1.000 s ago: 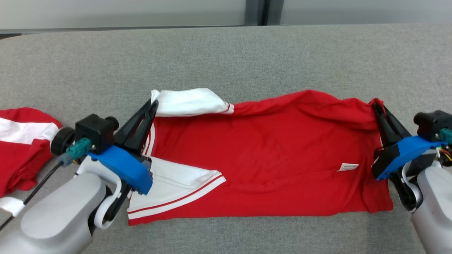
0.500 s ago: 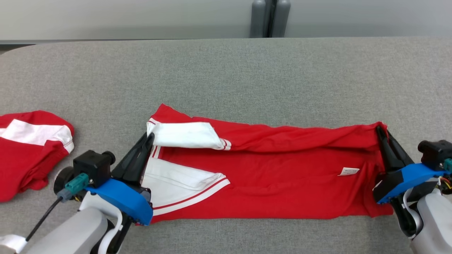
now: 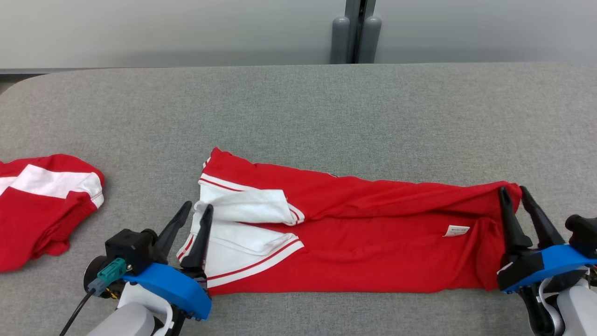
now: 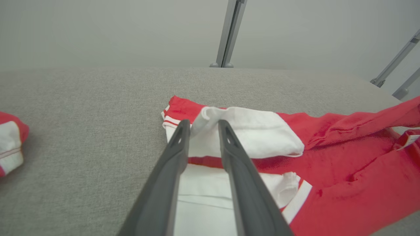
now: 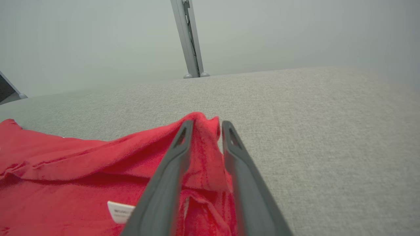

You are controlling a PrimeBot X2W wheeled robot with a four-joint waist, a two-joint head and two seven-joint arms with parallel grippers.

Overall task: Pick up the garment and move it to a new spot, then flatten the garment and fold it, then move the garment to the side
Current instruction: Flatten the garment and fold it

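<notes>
The red garment (image 3: 364, 242) lies folded in a long band at the middle of the grey worktop (image 3: 298, 112), white sleeves at 9 o'clock, hem at 3 o'clock. A second ago its far edge was lifted and pinched at both ends. Now the left gripper (image 3: 197, 210) and right gripper (image 3: 513, 191) hold their fingers narrowly parted, cloth loose between them. Another red-and-white garment (image 3: 42, 205) lies farther toward 9 o'clock

**Garment (image 3: 373, 247) lies folded long on table (image 3: 298, 112)**

From my station I see a red shirt with white, red-striped sleeves (image 3: 245, 207), folded into a long band across the near part of the grey top. The sleeves lie stacked at its left end. A small white label (image 3: 456, 230) faces up near the rumpled right end.
</notes>
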